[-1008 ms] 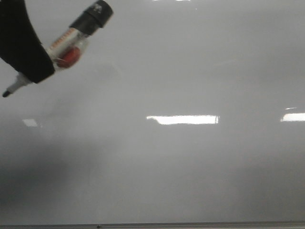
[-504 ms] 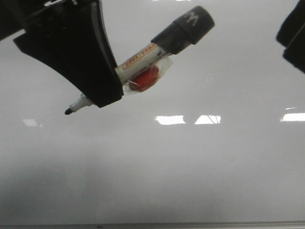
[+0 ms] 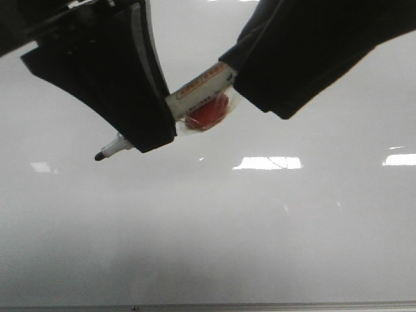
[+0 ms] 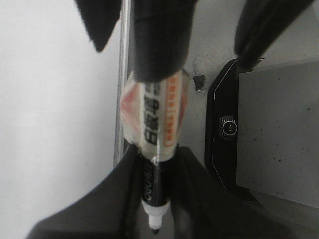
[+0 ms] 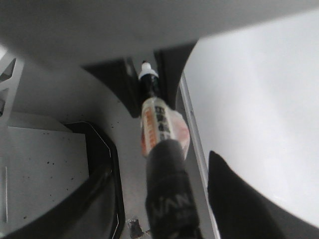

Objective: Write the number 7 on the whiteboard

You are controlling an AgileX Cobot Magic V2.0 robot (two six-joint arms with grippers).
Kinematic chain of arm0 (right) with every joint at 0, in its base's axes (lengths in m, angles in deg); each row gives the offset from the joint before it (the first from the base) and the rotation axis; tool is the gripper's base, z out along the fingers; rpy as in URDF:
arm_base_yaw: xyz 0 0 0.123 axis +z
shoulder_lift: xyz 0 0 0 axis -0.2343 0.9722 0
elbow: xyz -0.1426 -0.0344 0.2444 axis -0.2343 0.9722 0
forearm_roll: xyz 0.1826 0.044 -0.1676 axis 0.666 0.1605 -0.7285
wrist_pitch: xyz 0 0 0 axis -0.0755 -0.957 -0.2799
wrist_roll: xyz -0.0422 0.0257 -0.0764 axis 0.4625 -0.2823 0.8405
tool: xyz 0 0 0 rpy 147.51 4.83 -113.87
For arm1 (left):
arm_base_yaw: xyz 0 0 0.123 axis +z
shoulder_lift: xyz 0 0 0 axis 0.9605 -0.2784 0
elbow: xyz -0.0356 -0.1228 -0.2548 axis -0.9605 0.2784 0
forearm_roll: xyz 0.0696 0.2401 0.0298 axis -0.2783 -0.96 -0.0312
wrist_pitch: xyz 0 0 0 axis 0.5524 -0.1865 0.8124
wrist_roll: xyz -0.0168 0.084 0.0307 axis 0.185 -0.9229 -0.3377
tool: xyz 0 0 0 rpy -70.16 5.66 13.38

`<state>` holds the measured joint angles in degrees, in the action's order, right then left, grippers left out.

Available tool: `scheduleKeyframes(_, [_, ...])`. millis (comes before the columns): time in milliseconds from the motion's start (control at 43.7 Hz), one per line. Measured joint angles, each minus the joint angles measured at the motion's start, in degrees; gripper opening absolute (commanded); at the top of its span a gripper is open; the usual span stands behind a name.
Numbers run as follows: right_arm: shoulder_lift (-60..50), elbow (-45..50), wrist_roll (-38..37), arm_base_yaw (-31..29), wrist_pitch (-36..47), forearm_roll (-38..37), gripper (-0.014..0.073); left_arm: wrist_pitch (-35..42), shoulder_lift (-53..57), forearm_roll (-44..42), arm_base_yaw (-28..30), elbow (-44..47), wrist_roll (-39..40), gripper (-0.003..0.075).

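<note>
two grippers meet on the marker [image 3: 198, 88]: my left gripper [image 3: 140, 127] clenches its barrel near the bare tip, my right gripper [image 3: 260, 71] closes around the cap end. no number 7 yet; the whiteboard [image 3: 260, 227] lies beneath. next, i judge, regrip for writing.

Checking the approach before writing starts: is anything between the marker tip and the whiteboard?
Nothing visible. The marker, held in the left tool, has its tip uncapped, and the whiteboard shows only light glare.
</note>
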<state>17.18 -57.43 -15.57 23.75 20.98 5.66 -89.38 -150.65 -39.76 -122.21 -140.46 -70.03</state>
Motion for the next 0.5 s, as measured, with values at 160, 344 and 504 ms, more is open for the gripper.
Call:
scheduleKeyframes(160, [0.3, -0.4, 0.0, 0.3, 0.3, 0.8, 0.0309, 0.0, 0.0, 0.0, 0.0, 0.0, 0.0, -0.0020])
scheduleKeyframes(344, [0.3, -0.4, 0.1, 0.3, 0.1, 0.9, 0.0071, 0.0, 0.0, -0.2, 0.0, 0.0, -0.1, -0.0019])
scheduleKeyframes(504, [0.3, -0.4, 0.4, 0.3, -0.3, 1.0, -0.0055, -0.1, 0.0, -0.4, -0.1, 0.0, -0.6, 0.0117])
